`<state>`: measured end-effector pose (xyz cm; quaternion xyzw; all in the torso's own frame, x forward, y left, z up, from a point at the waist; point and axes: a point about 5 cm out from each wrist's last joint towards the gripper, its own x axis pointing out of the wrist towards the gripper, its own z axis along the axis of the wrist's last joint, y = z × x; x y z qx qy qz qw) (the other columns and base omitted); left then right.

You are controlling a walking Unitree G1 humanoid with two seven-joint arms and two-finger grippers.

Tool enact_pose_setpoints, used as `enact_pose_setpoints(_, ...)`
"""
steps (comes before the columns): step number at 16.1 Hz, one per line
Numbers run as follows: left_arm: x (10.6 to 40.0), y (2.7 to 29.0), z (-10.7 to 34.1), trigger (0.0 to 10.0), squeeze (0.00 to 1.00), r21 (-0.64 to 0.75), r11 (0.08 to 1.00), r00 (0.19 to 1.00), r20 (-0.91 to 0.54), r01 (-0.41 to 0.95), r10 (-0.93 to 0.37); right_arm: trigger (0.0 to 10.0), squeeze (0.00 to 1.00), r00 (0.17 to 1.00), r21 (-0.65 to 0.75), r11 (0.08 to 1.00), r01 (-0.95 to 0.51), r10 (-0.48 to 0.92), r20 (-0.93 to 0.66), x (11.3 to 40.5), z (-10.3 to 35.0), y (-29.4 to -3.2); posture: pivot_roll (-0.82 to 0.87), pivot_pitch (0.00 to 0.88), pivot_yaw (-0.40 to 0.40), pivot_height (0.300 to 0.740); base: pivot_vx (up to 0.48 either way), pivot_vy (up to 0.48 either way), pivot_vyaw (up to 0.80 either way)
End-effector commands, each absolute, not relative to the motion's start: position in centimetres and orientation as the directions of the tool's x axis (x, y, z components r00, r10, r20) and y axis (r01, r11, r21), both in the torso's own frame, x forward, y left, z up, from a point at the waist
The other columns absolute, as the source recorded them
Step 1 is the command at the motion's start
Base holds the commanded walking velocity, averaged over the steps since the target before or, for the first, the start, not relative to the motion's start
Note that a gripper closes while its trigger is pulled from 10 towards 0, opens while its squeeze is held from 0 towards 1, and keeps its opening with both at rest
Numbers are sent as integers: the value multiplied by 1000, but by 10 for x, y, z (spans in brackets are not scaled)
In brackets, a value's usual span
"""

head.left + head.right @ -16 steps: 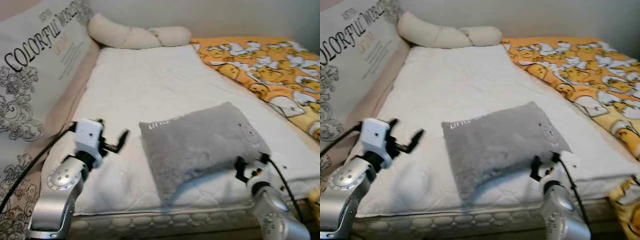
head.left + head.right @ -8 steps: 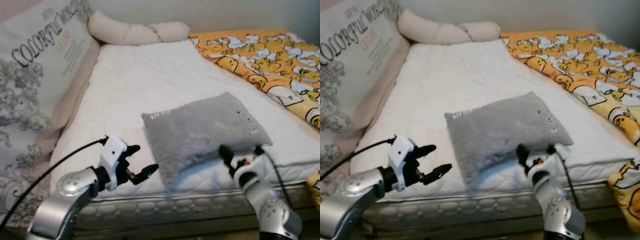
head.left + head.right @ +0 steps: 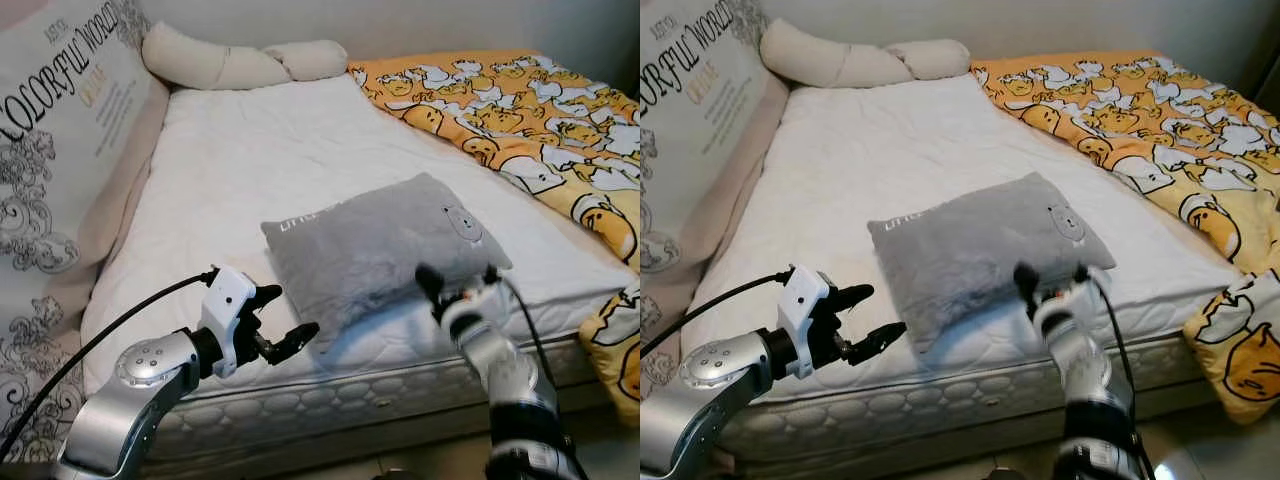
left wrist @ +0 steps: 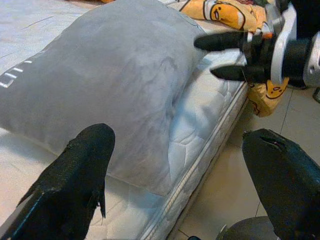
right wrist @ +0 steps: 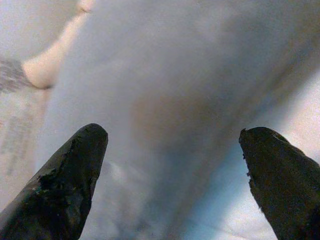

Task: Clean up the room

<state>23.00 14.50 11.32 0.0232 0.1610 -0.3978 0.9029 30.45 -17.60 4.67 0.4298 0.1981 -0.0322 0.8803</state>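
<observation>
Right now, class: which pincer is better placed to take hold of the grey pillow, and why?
Probably the right. The right pincer is open at the pillow's near edge, seemingly touching it. The left pincer, also open, hangs just off the pillow's front corner, a short gap away.

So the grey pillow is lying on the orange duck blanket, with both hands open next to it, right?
Not quite. The grey pillow lies on the bare white mattress, apart from the orange duck blanket, as the left eye view shows. The left hand and right hand are open beside it.
</observation>
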Motion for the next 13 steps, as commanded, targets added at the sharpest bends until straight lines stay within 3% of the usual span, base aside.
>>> enact_pose_setpoints(1, 229, 145, 116, 10000, 0, -75, 685, 636, -308, 725, -707, 10000, 0, 929, 767, 602, 220, 111, -354, 308, 48, -177, -90, 0, 14, 740, 0, 0, 0)
enact_pose_setpoints(5, 227, 144, 116, 10000, 0, -75, 685, 636, -310, 725, -707, 10000, 0, 937, 806, 564, 181, 151, -316, 322, 51, -171, -81, 0, 11, 740, 0, 0, 0)
enact_pose_setpoints(7, 228, 144, 116, 10000, 0, -68, 684, 635, -314, 727, -706, 10000, 0, 885, 757, 585, 292, 136, -446, 329, 39, -167, -72, 0, 14, 740, 0, 0, 0)
enact_pose_setpoints(13, 226, 146, 117, 10000, 0, -59, 685, 634, -325, 727, -701, 10000, 0, 886, 778, 520, 352, 82, -455, 341, 46, -171, -55, 0, 16, 740, 0, 0, 0)
